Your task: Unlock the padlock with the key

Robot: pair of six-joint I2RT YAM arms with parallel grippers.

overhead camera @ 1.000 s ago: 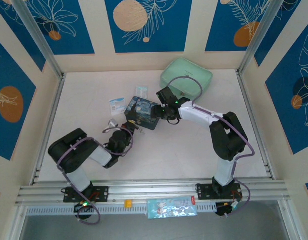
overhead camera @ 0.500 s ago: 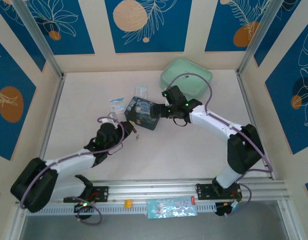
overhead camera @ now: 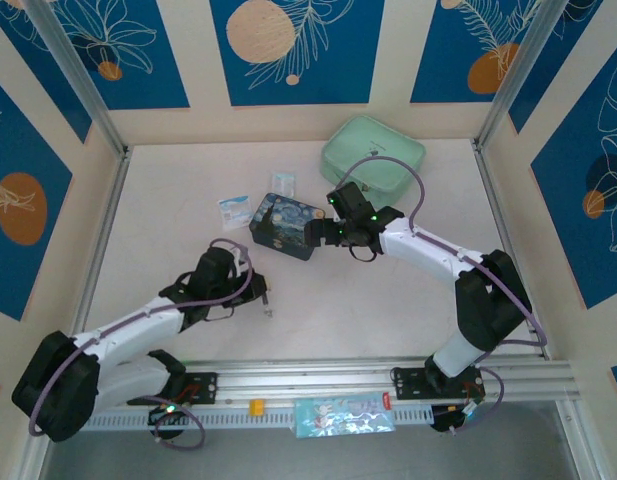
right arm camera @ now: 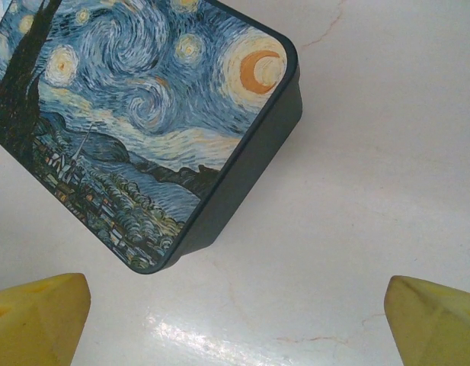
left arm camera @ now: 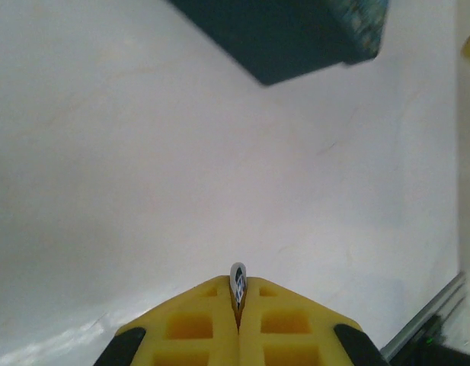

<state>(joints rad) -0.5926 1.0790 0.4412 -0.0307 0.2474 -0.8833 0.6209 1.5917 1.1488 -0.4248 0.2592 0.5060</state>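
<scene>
Pale and mostly bare, the surface sits inside blue-and-cream patterned walls. A swirl-painted tin box lies near its middle, small flat packets just behind the box, and a mint-green case toward the back.

Since a second ago the left arm has stretched out low and drawn away from the near side of the tin box. The left pincer is now well apart from the box, over open surface closer to the near edge. Its wrist view shows the yellow fingers pressed together on a thin silvery sliver, taken to be the key, whose edge just pokes out between them. From above, a small dark-and-silver speck sits just past the fingertips and has travelled with the pincer. Whether it is the rest of the key bunch or the padlock cannot be told, and the padlock cannot be picked out for certain anywhere else.

The right pincer has barely shifted. It hovers at the right end of the tin box with its fingers spread wide and nothing between them.

For the task, this reads as the key being secured and carried clear of the box. No unlocking has happened yet. The padlock probably needs steadying before the key can be turned, and the empty right pincer looks like the one to do it.
</scene>
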